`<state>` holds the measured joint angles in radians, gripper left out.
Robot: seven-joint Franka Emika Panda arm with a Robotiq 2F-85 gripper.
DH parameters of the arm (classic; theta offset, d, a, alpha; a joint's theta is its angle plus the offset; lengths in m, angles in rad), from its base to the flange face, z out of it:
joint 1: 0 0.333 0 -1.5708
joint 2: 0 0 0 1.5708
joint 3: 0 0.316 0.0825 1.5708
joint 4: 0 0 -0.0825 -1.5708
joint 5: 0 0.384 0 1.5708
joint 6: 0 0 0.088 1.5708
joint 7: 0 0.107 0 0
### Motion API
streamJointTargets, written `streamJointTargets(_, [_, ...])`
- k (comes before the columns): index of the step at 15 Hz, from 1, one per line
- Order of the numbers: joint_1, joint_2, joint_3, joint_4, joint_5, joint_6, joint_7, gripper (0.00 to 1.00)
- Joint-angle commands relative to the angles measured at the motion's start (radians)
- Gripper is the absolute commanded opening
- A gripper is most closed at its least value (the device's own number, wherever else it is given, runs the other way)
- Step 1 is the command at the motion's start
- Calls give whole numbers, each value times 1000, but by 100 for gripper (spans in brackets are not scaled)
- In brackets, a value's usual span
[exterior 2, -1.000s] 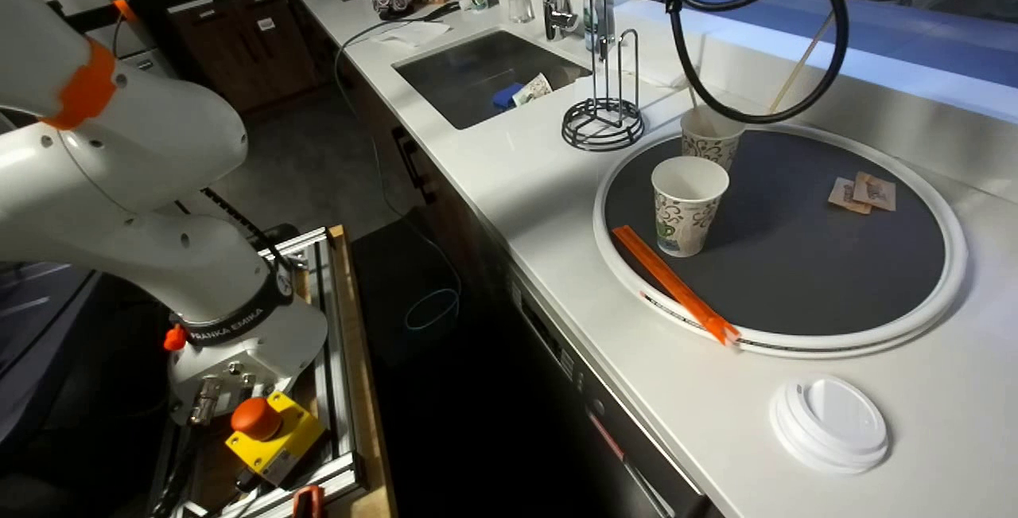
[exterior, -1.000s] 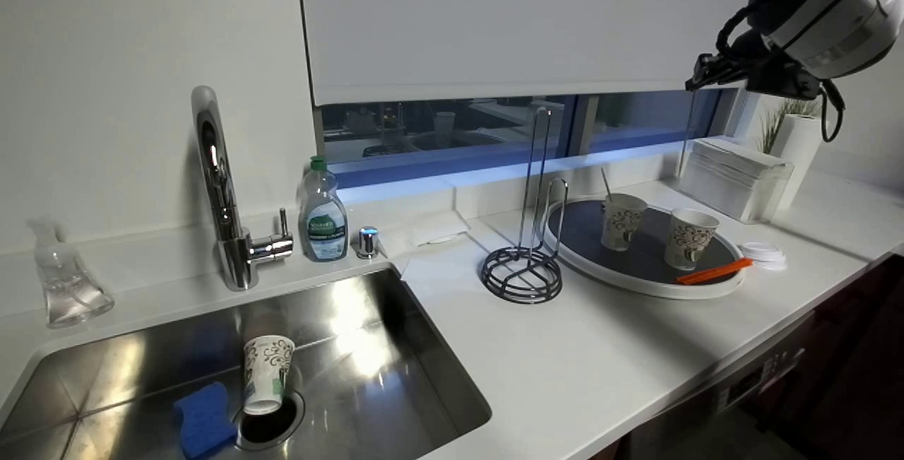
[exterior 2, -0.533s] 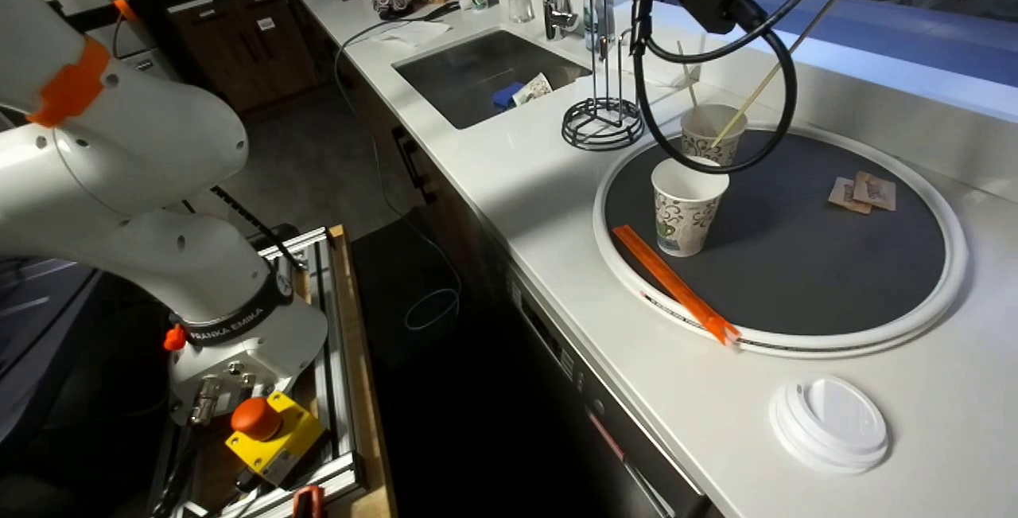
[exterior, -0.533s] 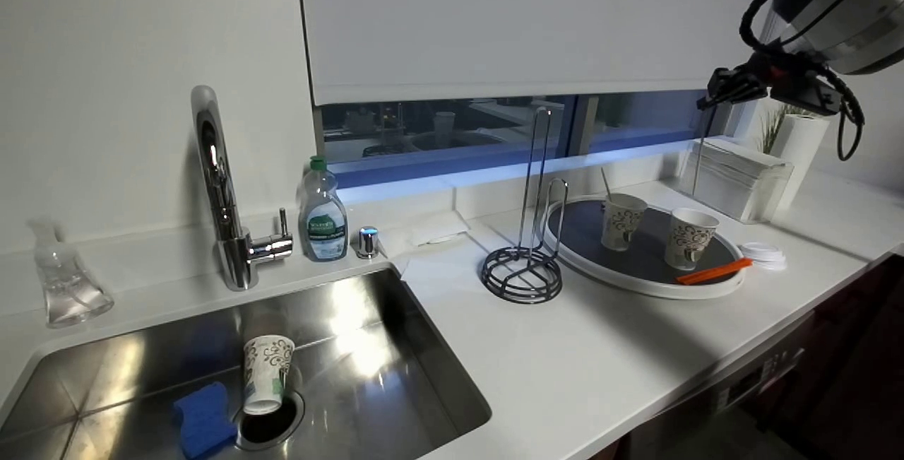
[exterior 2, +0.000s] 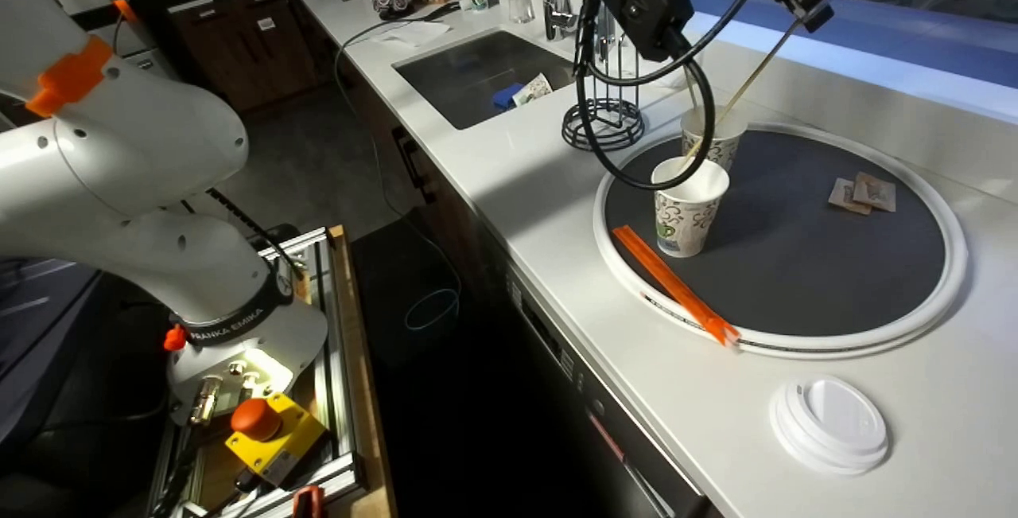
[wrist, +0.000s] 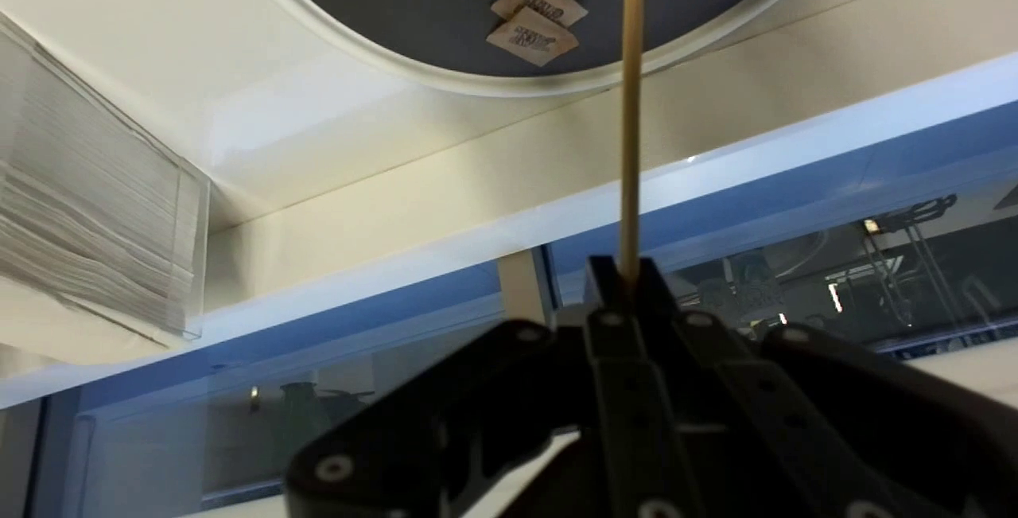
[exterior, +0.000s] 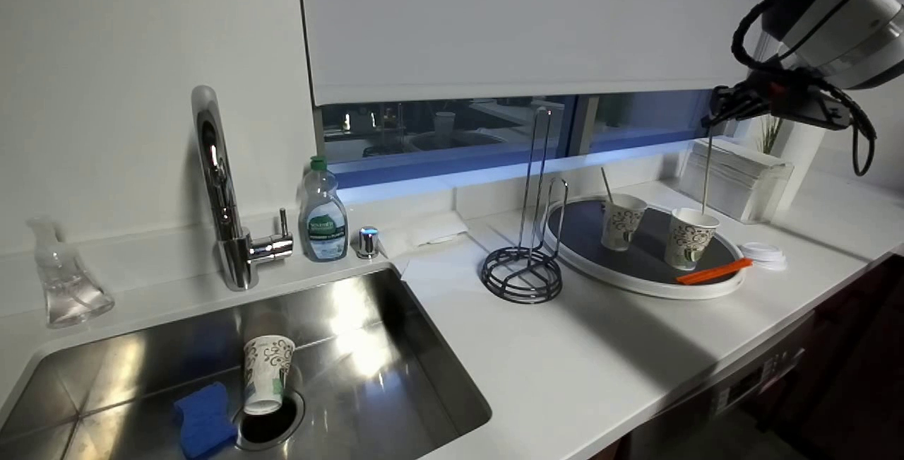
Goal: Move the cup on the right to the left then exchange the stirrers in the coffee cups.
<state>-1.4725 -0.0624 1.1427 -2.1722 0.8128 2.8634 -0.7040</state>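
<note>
Over the tabletop (exterior: 551, 347), the tool (wrist: 629, 274) pinches a stirrer (wrist: 631, 120) slanting down to the front cup (exterior 2: 689, 212); sideways drift could topple it!

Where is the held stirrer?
At right in an exterior view, the stirrer runs from the gripper to the mouth of the cup nearest the orange strip.

- facing window (exterior: 635, 117) in an exterior view, sink (exterior: 402, 375) ~8 o'clock
- looking down in an exterior view, Franka base (exterior 2: 238, 343) ~8
- wrist view hugs gripper (wrist: 628, 275)
- both exteriors share round tray (exterior 2: 803, 263), 3ish
</note>
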Motion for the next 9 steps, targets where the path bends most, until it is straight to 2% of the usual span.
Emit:
streamJointTargets(1, [22, -58, 13, -90, 43, 107, 45, 2])
streamJointTargets(9, [74, 4, 32, -159, -6, 361, 148, 2])
